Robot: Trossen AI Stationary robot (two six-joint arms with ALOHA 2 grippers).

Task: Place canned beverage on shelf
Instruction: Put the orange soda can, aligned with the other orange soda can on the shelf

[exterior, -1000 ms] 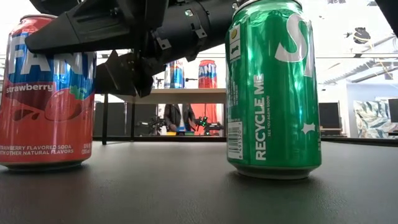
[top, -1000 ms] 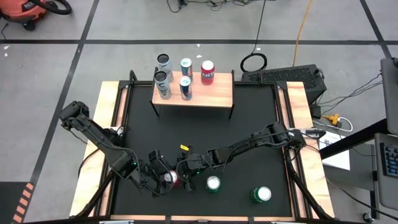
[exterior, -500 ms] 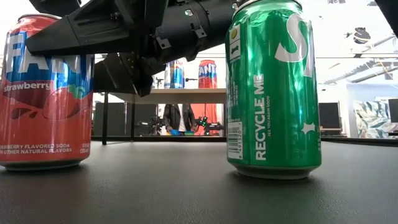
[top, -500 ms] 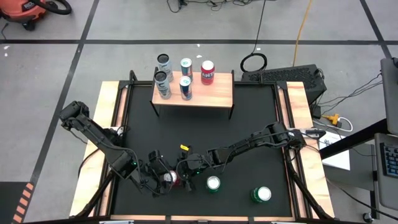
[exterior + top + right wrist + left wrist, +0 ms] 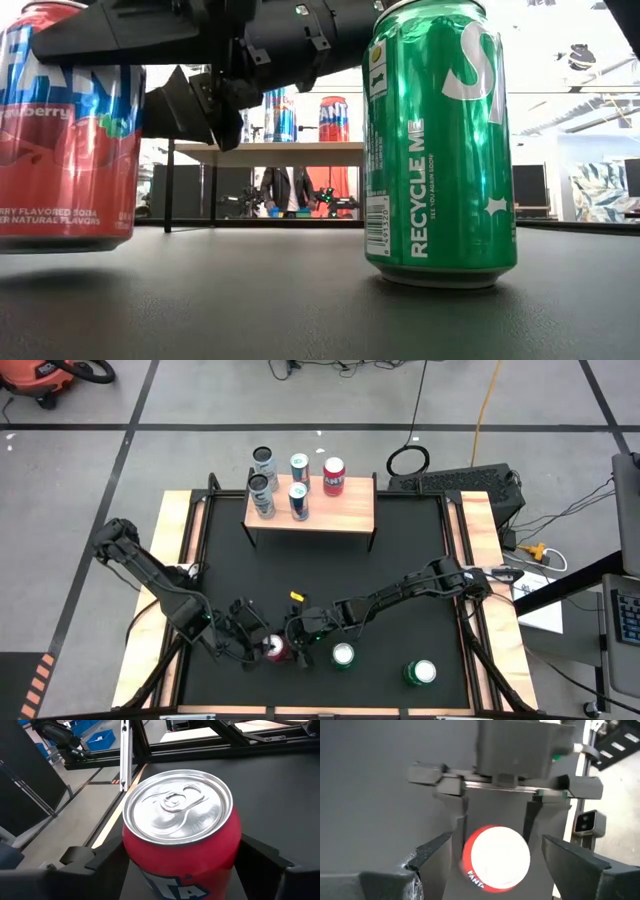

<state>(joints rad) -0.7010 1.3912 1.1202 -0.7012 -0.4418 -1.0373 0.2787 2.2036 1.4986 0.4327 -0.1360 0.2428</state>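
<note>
r gripper (image 5: 290, 643) clamped on red fanta can (image 5: 275, 649), near front edge of table (image 5: 400, 550); low view shows can's base off the mat, so i read it as lifted. l gripper (image 5: 243, 644) just beside can, fingers apart, not touching it. shelf (image 5: 340, 512) at far side, well apart from can, w/ five cans on it. two green cans (image 5: 343, 655) stand near r of gripper.

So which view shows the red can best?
Right wrist view: red can fills it, held in the right tool. Low view crops its label; left wrist shows only its top; high view a speck beside the left tool.
</note>
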